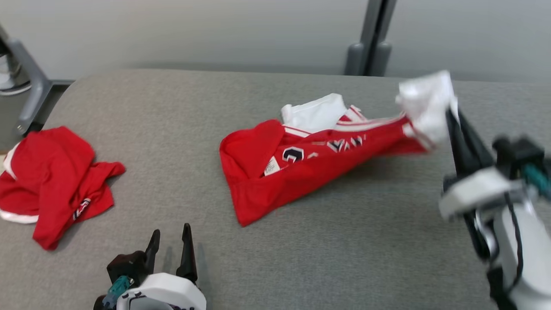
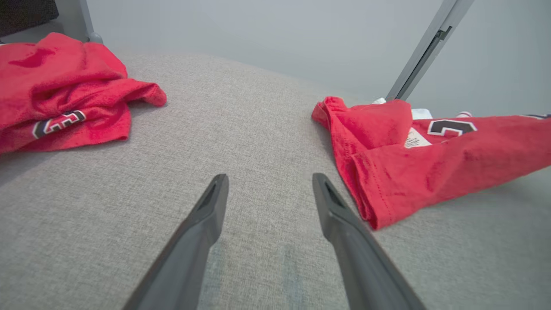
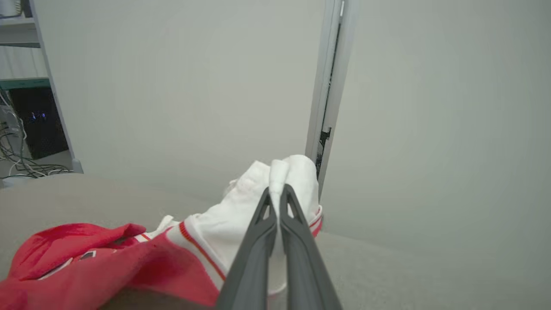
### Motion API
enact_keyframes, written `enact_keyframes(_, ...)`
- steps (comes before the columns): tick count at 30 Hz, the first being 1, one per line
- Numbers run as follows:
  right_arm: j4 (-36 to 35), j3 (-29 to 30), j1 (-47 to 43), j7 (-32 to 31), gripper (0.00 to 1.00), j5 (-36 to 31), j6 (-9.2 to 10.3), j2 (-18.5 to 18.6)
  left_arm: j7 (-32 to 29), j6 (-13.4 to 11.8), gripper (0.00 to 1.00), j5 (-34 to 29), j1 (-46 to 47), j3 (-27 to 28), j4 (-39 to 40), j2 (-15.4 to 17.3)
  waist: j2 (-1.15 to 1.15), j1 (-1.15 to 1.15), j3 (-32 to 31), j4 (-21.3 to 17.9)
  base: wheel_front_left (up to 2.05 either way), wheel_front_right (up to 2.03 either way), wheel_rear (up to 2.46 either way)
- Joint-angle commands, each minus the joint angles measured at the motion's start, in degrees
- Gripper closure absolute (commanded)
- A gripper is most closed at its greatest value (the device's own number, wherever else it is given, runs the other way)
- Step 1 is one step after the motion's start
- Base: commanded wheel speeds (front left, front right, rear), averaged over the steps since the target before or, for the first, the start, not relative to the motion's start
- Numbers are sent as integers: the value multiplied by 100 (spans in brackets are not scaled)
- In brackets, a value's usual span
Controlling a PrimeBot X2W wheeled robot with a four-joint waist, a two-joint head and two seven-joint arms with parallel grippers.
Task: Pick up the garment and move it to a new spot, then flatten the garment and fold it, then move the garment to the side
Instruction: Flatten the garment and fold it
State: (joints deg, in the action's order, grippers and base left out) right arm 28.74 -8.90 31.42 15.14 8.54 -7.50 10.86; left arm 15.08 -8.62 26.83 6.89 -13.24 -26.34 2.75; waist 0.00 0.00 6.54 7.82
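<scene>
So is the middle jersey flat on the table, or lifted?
Partly lifted: the right end effector is shut on the jersey by its white end, holding that off the table; the rest lies crumpled.

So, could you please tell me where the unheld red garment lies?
In the head view, the unheld red garment lies crumpled at the table's left edge, up-left of the left gripper.

Grey fabric-covered table (image 1: 301, 254), far-left corner rounded. Two things lie on it. Red-and-white garment (image 1: 301, 172): the crumpled red body rests on the fabric ahead and to the right of the left gripper (image 1: 171, 230), with the hem corner near its right finger. The white end is raised off the surface, pinched in the right gripper (image 3: 275, 193). Second red garment (image 1: 56, 181): bunched heap ahead-left of the left gripper, well apart from the first, bare grey fabric between them.
</scene>
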Motion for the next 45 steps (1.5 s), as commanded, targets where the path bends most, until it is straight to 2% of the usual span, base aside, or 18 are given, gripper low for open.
enact_keyframes(1, -28, 145, -494, -3, 100, -19, 2, -23, 12, 14, 0, -19, -84, 35, -24, 26, 0, 0, -179, -258, 0, 0, 0)
enact_keyframes(2, -23, 298, -814, -2, 100, -14, 2, -57, 12, 22, 0, -17, -94, 44, -44, 28, 0, 0, -188, -323, 0, 0, 0)
enact_keyframes(3, 90, 466, -1125, -1, 81, -64, 2, -68, 12, 37, 0, -44, -102, 46, -56, 26, 0, 0, -191, -382, 0, 0, 0)
enact_keyframes(4, 176, 644, -1393, -1, 51, -56, 2, -126, 12, 43, 0, -65, -104, 48, -72, 25, 0, 0, -180, -431, 0, 0, 0)
enact_keyframes(5, 295, 796, -1622, -1, 0, -68, 2, -176, 12, 54, 0, -75, -110, 50, -98, 24, 0, 0, -175, -477, 0, 0, 0)
enact_keyframes(9, 522, 1288, -2284, -1, 0, -155, 2, -413, 12, 84, 0, -141, -133, 88, -142, 28, 0, 0, -164, -643, 0, 0, 0)
enact_keyframes(13, 461, 1427, -2506, -1, 0, -247, 2, -597, 13, 122, 0, -196, -169, 134, -187, 27, 0, 0, -224, -782, 0, 0, 0)
enact_keyframes(22, 199, 1064, -2219, 0, 0, -286, 2, -763, 13, 319, 0, -14, 80, -66, -390, 27, 0, 0, -222, -1080, 0, 0, 0)
enact_keyframes(29, 97, 879, -2061, 0, 0, -223, 2, -770, 12, 562, 0, 470, 845, -601, -1322, 27, 0, 0, 1, -1293, 0, 0, 0)
enact_keyframes(37, 64, 903, -1937, 0, 0, -198, 2, -779, 12, 687, 0, 675, 1561, -807, -2055, 24, 0, 0, 268, -1469, 0, 0, 0)
enact_keyframes(38, 74, 921, -1925, 0, 0, -191, 2, -778, 12, 708, 7, 688, 1598, -829, -2113, 27, 0, 0, 281, -1475, 0, 0, 0)
enact_keyframes(39, 82, 930, -1919, 0, 0, -191, 2, -779, 12, 721, 37, 705, 1624, -848, -2157, 29, 0, 0, 295, -1480, 0, 0, 0)
enact_keyframes(40, 85, 932, -1911, 0, 0, -193, 2, -780, 12, 736, 55, 717, 1655, -857, -2178, 29, 0, 0, 308, -1481, 0, 0, 0)
enact_keyframes(41, 85, 939, -1909, 0, 0, -190, 2, -781, 12, 745, 87, 708, 1673, -880, -2191, 28, 0, 0, 315, -1478, 0, 0, 0)
enact_keyframes(42, 87, 955, -1903, 0, 0, -186, 2, -779, 12, 762, 87, 689, 1681, -899, -2168, 26, 0, 0, 318, -1469, 0, 0, 0)
enact_keyframes(43, 80, 978, -1897, 0, 0, -168, 2, -779, 13, 770, 100, 655, 1678, -901, -2106, 28, 0, 0, 312, -1451, 0, 0, 0)
enact_keyframes(45, 97, 1021, -1911, 0, 0, -153, 2, -781, 12, 762, 100, 548, 1604, -894, -1927, 26, 0, 0, 264, -1403, 0, 0, 0)
